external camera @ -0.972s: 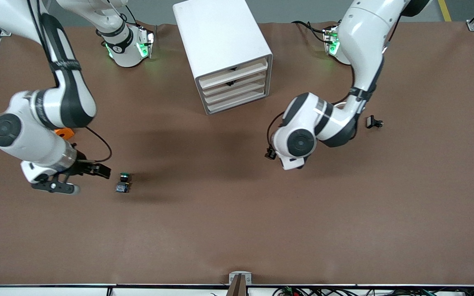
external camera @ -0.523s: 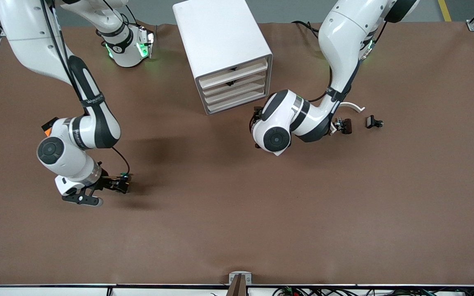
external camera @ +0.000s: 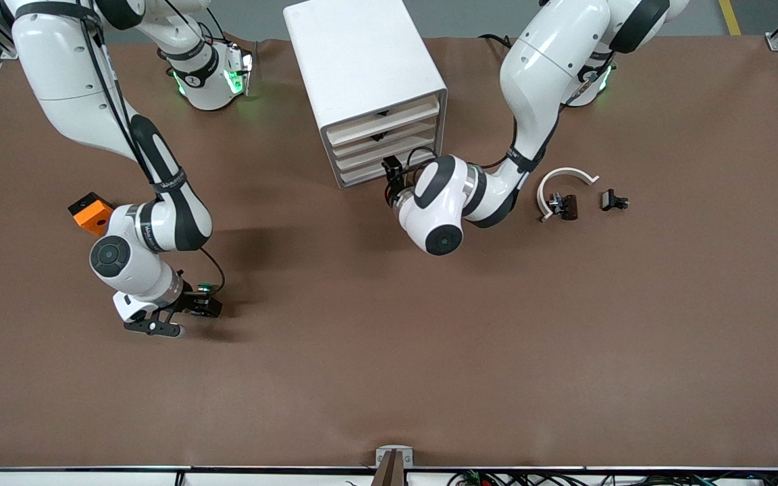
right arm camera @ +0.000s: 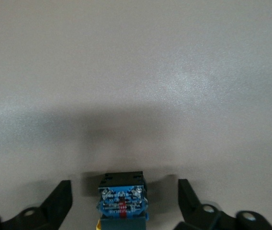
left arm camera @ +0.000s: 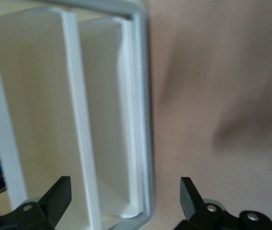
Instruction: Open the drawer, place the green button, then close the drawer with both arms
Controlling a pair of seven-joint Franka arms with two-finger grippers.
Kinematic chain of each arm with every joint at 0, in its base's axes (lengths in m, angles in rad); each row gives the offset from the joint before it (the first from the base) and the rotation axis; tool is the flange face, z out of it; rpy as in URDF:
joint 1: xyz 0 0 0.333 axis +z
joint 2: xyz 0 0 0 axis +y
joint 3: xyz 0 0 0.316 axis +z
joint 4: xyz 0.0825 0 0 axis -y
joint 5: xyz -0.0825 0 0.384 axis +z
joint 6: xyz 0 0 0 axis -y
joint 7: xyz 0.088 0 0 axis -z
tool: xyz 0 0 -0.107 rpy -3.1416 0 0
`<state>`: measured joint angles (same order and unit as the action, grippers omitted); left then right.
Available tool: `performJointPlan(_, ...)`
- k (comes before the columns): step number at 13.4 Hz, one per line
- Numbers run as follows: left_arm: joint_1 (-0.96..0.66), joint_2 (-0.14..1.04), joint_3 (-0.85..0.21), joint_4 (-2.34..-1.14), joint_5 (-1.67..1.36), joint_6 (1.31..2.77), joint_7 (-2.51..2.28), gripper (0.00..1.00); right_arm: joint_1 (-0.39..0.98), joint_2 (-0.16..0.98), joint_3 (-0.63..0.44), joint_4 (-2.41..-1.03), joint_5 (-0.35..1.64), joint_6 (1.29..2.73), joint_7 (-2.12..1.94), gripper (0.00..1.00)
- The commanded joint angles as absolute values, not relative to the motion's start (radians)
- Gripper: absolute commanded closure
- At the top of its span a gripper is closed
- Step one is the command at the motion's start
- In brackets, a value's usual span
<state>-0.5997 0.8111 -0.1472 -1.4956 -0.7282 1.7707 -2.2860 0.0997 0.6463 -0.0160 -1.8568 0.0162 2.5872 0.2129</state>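
Straddling the button with my right gripper while my left one lines up on the cabinet.

At lower left of the front frame my right gripper (external camera: 201,307) sits down at the table, fingers spread with the button (right arm camera: 121,197) between them, neither pad touching it yet as far as the right wrist view shows. That button looks light, hard and smooth-sided, so I judge it could squirt out; I would pinch the squarish black body low, not the round green cap. An orange cube (external camera: 90,211) lies at mid left. At centre, the cabinet (external camera: 364,81) has every drawer (external camera: 383,121) pushed in. My left gripper (external camera: 392,177), fingers wide apart and holding nothing, hovers just in front of the lower drawers. A white arc (external camera: 563,180) lies at right.
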Motion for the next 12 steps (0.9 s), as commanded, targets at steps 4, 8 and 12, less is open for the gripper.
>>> performJointPlan(4,-0.597,0.877,-0.144,-1.477,-0.848,1.635,-2.298,0.28,0.103,0.629,-0.017,-1.867,0.014,2.565,0.209,1.0)
performJointPlan(8,-0.604,0.896,-0.146,-1.477,-0.854,1.612,-2.298,0.48,0.12,0.615,-0.017,-1.82,0.015,2.476,0.271,1.0)
performJointPlan(12,-0.604,0.91,-0.144,-1.476,-0.927,1.611,-2.304,0.52,0.187,0.552,-0.017,-1.77,0.015,2.329,0.449,1.0)
